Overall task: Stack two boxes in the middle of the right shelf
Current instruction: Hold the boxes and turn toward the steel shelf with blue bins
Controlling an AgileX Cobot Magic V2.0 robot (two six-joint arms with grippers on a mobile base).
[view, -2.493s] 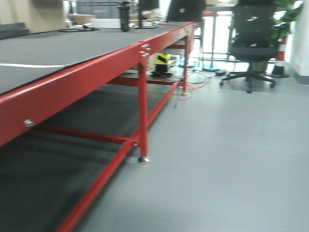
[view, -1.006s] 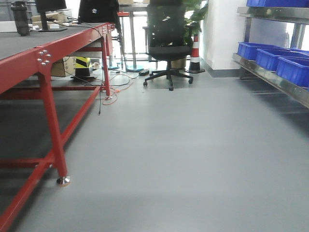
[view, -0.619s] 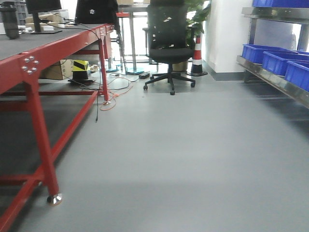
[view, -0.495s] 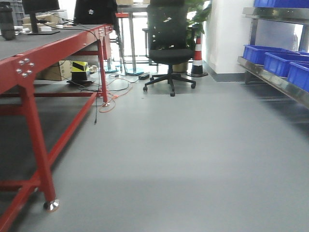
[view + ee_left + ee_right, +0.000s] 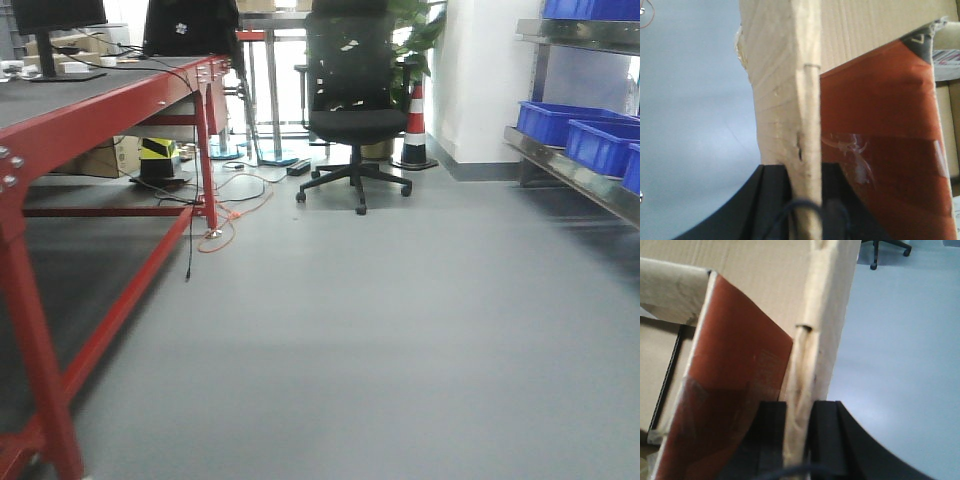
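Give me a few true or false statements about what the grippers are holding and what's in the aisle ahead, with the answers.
1. The left gripper is shut on a cardboard box wall. True.
2. The right gripper is open and empty. False: it pinches a box wall too.
3. Blue bins sit on the steel shelf at right. True.
4. The chair lies tipped over. False: it stands upright on its wheels.
5. The workbench frame is blue. False: it is red.
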